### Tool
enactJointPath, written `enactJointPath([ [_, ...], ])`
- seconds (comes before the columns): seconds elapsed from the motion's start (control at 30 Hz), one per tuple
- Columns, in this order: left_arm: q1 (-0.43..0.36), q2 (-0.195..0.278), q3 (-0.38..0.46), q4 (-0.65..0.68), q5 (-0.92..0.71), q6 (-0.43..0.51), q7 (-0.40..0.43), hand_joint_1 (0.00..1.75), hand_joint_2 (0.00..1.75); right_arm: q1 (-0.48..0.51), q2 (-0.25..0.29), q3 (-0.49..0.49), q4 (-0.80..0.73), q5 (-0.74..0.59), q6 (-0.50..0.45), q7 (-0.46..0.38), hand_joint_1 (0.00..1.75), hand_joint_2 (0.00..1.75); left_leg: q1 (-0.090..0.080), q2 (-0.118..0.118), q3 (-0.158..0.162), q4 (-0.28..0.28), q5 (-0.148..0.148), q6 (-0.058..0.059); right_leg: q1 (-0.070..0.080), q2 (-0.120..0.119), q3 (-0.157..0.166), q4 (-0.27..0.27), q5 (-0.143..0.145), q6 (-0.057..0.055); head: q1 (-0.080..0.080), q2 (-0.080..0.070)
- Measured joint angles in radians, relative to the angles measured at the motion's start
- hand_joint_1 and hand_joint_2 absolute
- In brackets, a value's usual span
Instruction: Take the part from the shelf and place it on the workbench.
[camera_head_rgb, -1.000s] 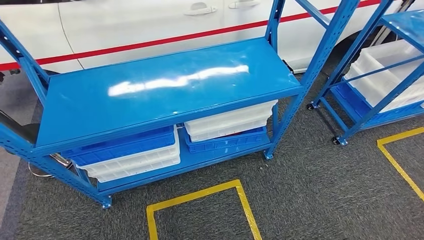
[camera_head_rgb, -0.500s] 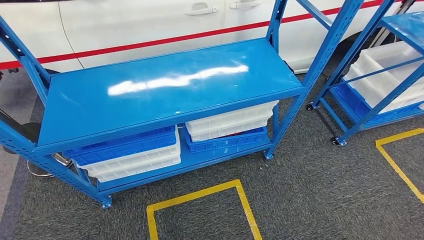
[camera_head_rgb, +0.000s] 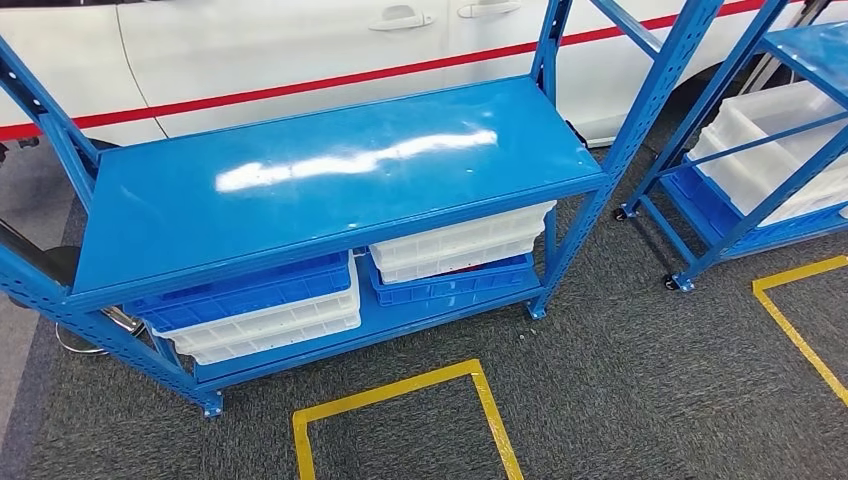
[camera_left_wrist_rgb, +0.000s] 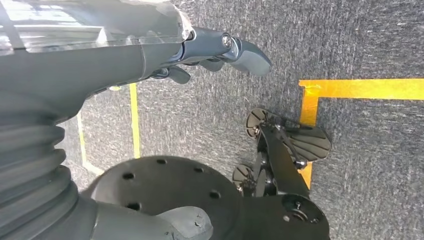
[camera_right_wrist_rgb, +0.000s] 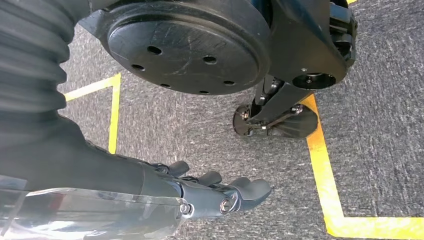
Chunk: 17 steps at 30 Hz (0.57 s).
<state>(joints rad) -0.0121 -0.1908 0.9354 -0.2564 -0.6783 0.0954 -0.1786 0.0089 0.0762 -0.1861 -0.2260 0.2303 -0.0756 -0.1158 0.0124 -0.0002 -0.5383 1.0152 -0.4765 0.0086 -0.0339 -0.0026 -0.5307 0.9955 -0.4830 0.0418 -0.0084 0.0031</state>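
A blue metal shelf rack (camera_head_rgb: 330, 190) stands in front of me in the head view, and its wide glossy top board reflects a streak of light. On its lower level sit stacked blue bins (camera_head_rgb: 250, 290) and white bins (camera_head_rgb: 460, 240); what they contain is hidden. My left hand (camera_left_wrist_rgb: 215, 50) hangs beside my body over the grey carpet, fingers loosely extended and holding nothing. My right hand (camera_right_wrist_rgb: 215, 192) hangs the same way on the other side, also holding nothing.
A second blue rack (camera_head_rgb: 760, 150) with white trays stands at the right. A white car (camera_head_rgb: 300, 50) with a red stripe is behind the shelf. Yellow floor tape (camera_head_rgb: 400, 390) marks a square on the grey carpet in front of the rack.
The whole head picture is almost unchanged. Nothing on the racks has moved.
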Motion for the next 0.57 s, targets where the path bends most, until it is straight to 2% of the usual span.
enactJointPath([
  [0.57, 0.080, 0.089, -0.460, -0.060, 0.347, -0.046, 0.089, 0.00, 1.75, 0.050, -0.028, 0.084, -0.079, -0.117, 0.039, 0.056, 0.00, 1.75, 0.000, 0.000, 0.001, 0.000, 0.000, 0.000, -0.001, -0.001, 0.000, 0.000, -0.001, 0.000, 0.000, 0.000],
])
